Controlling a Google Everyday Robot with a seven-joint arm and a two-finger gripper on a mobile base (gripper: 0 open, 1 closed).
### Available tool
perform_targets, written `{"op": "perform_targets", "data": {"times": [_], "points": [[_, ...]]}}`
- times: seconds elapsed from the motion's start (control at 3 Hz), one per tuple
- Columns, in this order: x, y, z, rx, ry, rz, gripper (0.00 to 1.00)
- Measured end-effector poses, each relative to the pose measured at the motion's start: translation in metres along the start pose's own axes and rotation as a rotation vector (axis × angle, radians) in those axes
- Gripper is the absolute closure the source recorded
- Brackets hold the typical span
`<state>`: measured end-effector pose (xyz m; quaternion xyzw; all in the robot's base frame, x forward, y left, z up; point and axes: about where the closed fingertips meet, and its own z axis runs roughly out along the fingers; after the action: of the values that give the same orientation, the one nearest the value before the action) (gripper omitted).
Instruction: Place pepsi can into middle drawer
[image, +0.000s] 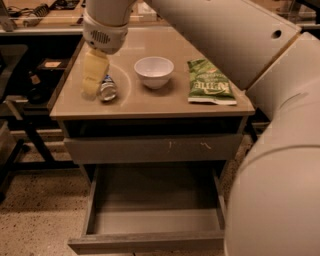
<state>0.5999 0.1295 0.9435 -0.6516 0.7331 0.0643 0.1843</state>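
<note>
The pepsi can (107, 91) lies on its side on the tan counter top (150, 102), at the left, with a silver end facing me. My gripper (94, 82) hangs from above to the can's left, its yellowish tip still well above the counter. The middle drawer (150, 212) is pulled out low at the front, below the counter, and its grey floor is bare. The closed drawer front with white scratch marks (152, 148) is directly above it.
A white bowl (154, 71) stands mid-counter, right of the can. A green chip bag (210, 88) lies at the counter's right. My large white arm (270, 130) fills the right side. Dark shelving and table legs (30, 115) stand to the left.
</note>
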Motion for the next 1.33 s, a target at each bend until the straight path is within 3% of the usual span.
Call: {"op": "perform_targets", "data": {"times": [0.33, 0.67, 1.33], "points": [[-0.021, -0.044, 0.032, -0.038, -0.022, 0.037, 0.00], [-0.021, -0.044, 0.032, -0.038, -0.022, 0.037, 0.00], [-0.030, -0.060, 0.074, -0.092, -0.033, 0.076, 0.00]]}}
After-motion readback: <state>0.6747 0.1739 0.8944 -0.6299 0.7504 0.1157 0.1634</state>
